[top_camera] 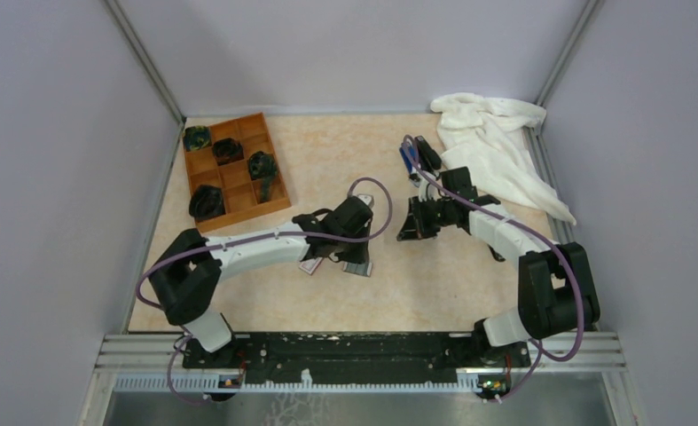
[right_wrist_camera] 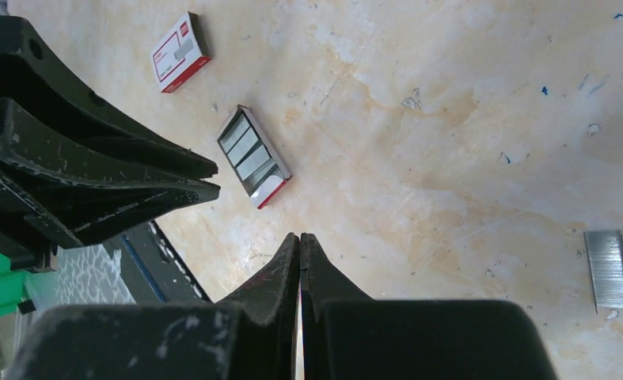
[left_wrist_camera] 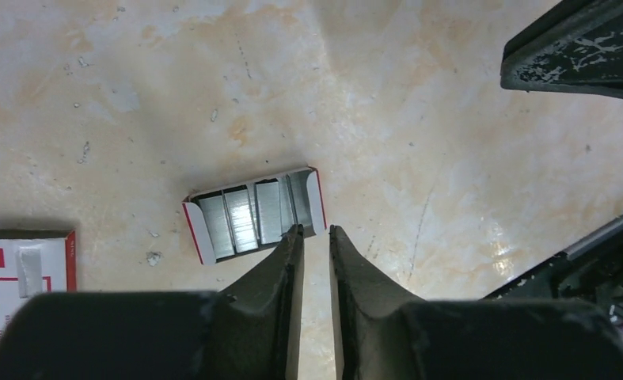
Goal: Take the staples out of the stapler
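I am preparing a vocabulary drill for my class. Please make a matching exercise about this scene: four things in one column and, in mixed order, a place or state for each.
Things
1. cloth
2. wooden tray
3. box with red ends
4. strip of staples

Descriptions
A. open, with rows of staples inside
B. at the far left of the table, dark things in some compartments
C. white, crumpled in the far right corner
D. lying loose, alone on the bare surface

Pairs: 1-C, 2-B, 3-A, 4-D
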Controlling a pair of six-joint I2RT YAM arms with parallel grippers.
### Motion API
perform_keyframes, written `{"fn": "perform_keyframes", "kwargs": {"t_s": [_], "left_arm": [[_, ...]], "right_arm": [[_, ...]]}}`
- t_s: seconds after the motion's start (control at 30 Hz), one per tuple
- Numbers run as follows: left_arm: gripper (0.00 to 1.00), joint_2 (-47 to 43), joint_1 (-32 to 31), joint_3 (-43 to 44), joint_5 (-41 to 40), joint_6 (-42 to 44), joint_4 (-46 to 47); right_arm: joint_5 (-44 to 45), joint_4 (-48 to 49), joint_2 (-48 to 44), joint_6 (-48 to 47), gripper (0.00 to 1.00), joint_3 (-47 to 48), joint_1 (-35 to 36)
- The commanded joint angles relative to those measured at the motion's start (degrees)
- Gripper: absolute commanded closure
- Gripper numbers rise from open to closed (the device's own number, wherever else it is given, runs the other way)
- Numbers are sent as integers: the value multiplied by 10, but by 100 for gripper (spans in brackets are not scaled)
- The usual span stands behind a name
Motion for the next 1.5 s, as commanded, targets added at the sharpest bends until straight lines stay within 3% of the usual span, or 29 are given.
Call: {"fn": "perform_keyframes", "kwargs": {"t_s": [0.0, 0.13, 0.53, 1.47], "left_arm": [[80, -24, 3, -40, 35, -9, 72], [87, -13, 9, -57, 58, -14, 91], [76, 11, 21, -57, 69, -12, 91], [75, 26, 29, -62, 94, -12, 97]], "right_arm": [[-32, -5, -5, -30, 100, 36, 0], [-31, -7, -5, -33, 100, 37, 0], [-30, -10, -2, -35, 100, 39, 0], [-25, -12, -1, -36, 100, 40, -1]]}}
